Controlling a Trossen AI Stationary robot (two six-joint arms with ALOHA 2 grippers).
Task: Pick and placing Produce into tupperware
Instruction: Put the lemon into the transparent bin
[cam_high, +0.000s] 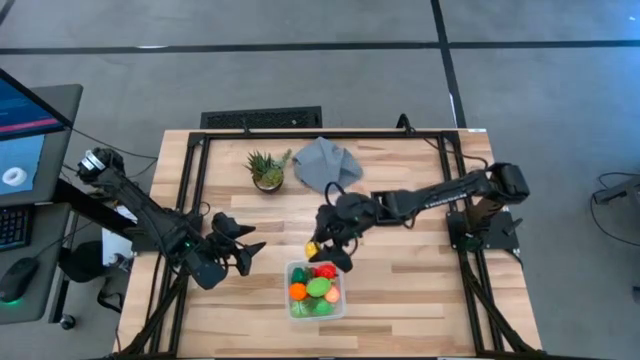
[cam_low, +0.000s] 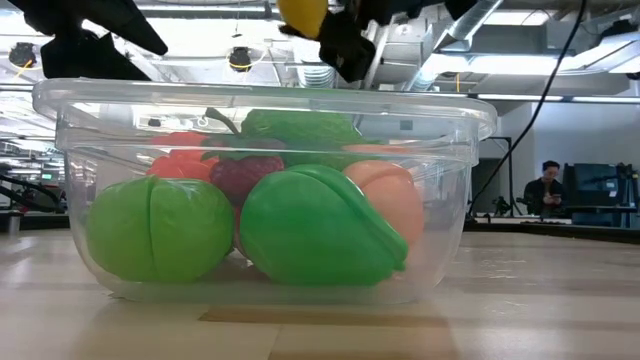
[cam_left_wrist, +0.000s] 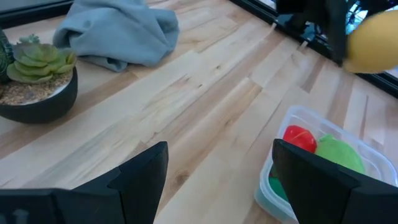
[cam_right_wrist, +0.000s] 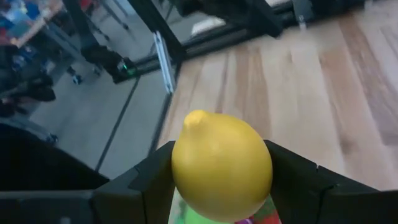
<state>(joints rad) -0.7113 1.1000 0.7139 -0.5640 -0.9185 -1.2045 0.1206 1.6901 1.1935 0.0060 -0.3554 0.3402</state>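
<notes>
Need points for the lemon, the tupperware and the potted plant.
lemon (cam_right_wrist: 221, 165), right wrist view, middle of its yellow skin.
tupperware (cam_low: 270, 100), low view, clear front rim.
potted plant (cam_high: 267, 169), high view, its green leaves.

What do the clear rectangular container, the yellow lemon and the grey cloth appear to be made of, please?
Clear rectangular container: transparent glossy plastic; the contents show through its walls.
Yellow lemon, held in the right gripper: probably smooth moulded plastic with a soft sheen.
Grey cloth: soft matte fabric, lying in folds.
</notes>
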